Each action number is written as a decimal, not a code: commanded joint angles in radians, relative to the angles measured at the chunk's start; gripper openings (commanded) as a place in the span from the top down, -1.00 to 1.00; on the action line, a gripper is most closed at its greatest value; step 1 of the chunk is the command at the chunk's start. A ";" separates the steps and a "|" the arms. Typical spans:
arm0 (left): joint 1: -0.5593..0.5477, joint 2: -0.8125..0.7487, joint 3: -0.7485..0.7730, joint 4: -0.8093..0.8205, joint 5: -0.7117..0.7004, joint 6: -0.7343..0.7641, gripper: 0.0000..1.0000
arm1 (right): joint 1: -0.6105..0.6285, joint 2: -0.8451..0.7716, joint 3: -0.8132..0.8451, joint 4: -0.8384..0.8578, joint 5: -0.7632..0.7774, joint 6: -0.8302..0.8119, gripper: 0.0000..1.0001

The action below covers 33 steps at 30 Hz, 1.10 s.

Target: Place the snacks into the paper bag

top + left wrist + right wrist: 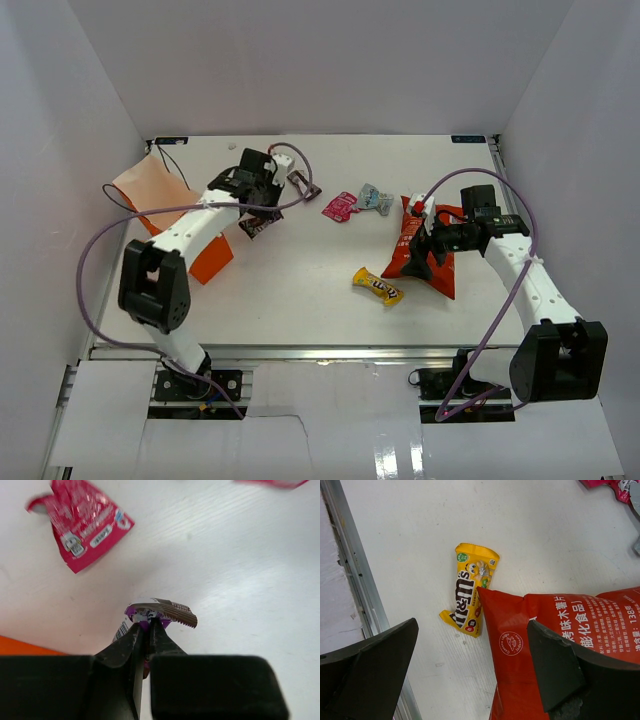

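Pinching a brown sweet by its purple-edged wrapper, my left gripper is pressed tight on it over the table. The pink sweet (its label too blurred to read) lies just beyond, and the paper bag is by the left wall. My right gripper is spread wide above the crisp bag, printed with Chinese characters and "138", whose corner overlaps the yellow m&m's pack.

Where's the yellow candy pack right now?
In the top view the yellow candy pack lies right of centre, against the near left corner of the red crisp bag.
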<state>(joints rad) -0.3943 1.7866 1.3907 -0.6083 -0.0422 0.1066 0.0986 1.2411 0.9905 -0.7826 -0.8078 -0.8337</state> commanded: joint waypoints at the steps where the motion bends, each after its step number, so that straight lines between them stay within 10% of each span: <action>1: -0.005 -0.281 0.027 0.032 0.186 -0.048 0.88 | 0.000 -0.028 0.019 0.019 -0.027 0.004 -0.90; 15: 0.064 -0.612 0.294 -0.079 0.007 -0.116 0.82 | 0.000 0.003 0.056 0.057 -0.048 0.041 -0.90; 33: 0.169 -0.744 0.021 0.018 -0.294 -0.053 0.85 | 0.000 -0.028 0.020 0.066 -0.041 0.035 -0.89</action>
<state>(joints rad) -0.2485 1.0573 1.4574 -0.6430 -0.2928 0.0010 0.0986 1.2404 1.0058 -0.7330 -0.8223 -0.7959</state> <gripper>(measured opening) 0.167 0.950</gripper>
